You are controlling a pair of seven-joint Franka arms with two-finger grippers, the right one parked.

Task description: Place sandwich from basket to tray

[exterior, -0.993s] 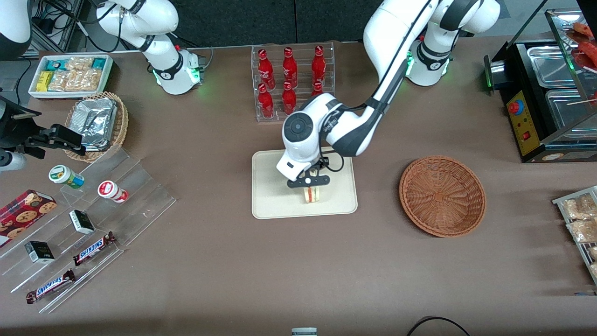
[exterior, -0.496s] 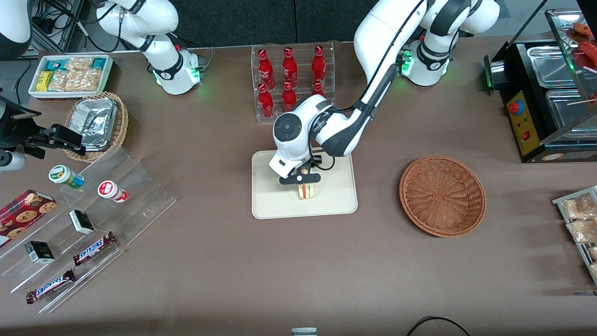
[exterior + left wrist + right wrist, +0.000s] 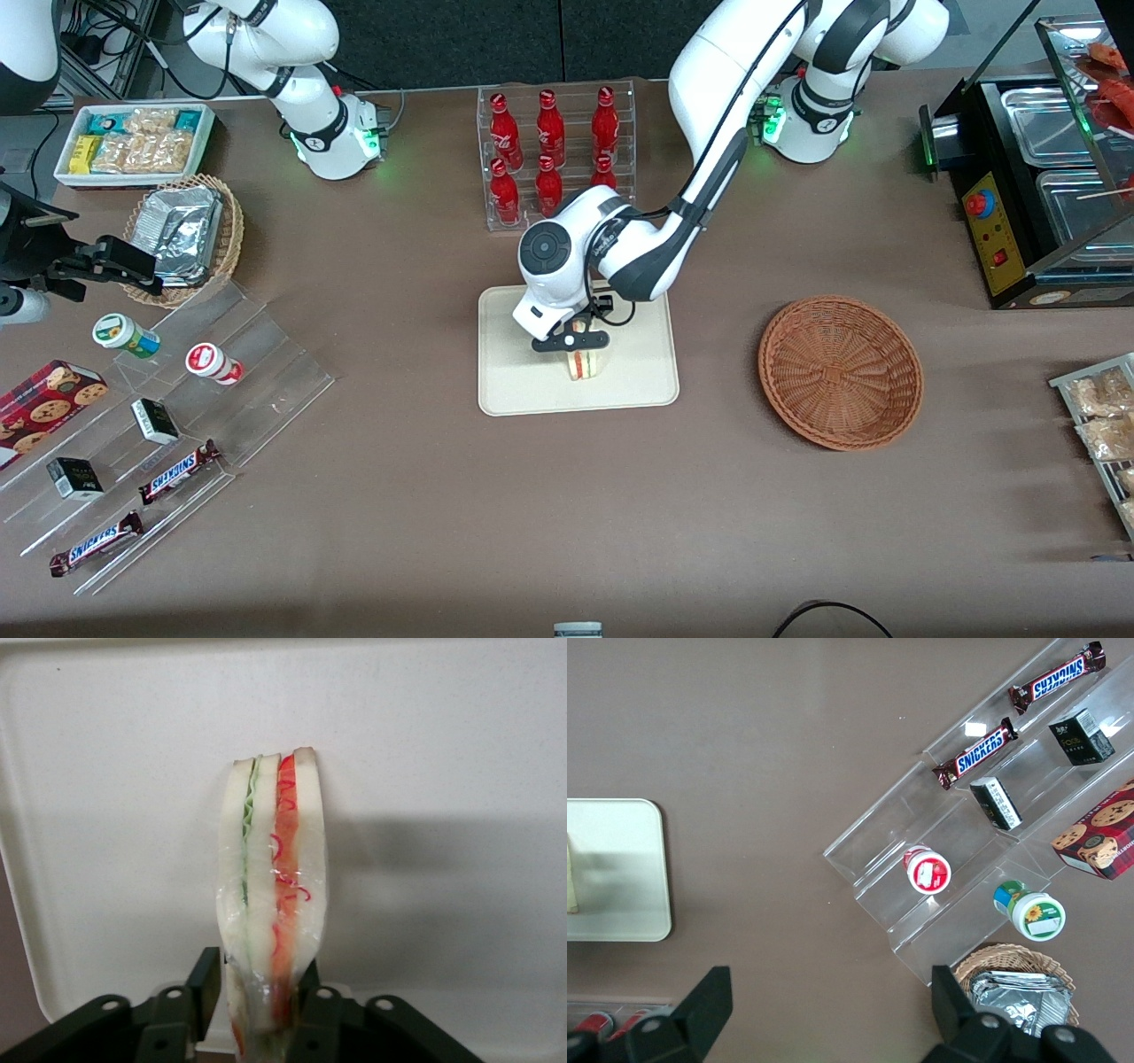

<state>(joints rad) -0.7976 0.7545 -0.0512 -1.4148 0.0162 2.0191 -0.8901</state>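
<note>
The sandwich (image 3: pixel 581 362) is out of the basket (image 3: pixel 840 372), which sits empty toward the working arm's end of the surface (image 3: pixel 532 514), right of centre in the front picture. The sandwich now stands on edge over the middle of the tray (image 3: pixel 514 390), at the centre of the front picture. The claw (image 3: pixel 571 341) is directly above it, clenched on the wedge: the wrist picture shows both fingers (image 3: pixel 205 979) pressing its bread sides (image 3: pixel 270 895). The carrying looks done. What remains, by my judgement, is letting go and lifting clear; whether the wedge already rests on the tray I cannot tell.
</note>
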